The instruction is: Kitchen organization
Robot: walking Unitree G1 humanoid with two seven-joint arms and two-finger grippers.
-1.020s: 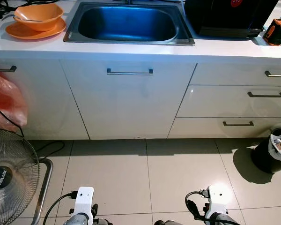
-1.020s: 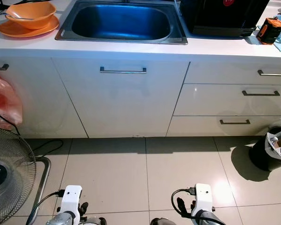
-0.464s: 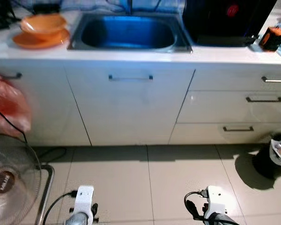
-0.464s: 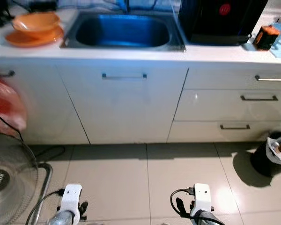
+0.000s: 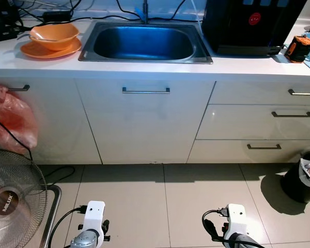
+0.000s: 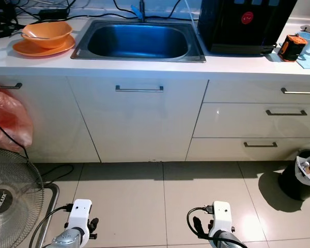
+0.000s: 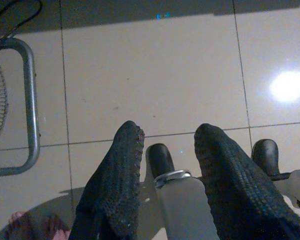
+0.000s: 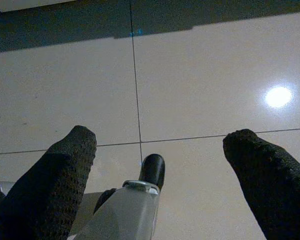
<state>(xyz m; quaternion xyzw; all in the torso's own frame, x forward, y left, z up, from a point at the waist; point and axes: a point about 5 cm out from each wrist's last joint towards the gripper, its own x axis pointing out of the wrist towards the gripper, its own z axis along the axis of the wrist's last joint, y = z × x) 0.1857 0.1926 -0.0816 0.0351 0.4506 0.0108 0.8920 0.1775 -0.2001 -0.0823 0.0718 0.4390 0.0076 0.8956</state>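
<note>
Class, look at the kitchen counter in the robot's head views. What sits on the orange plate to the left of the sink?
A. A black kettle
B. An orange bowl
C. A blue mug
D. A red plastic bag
B. An orange bowl rests on the orange plate on the counter, to the left of the sink.

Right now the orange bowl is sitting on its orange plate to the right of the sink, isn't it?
Not quite. The orange bowl does sit on the orange plate, but they are on the counter to the left of the sink, not the right. The left eye view shows it.
</note>
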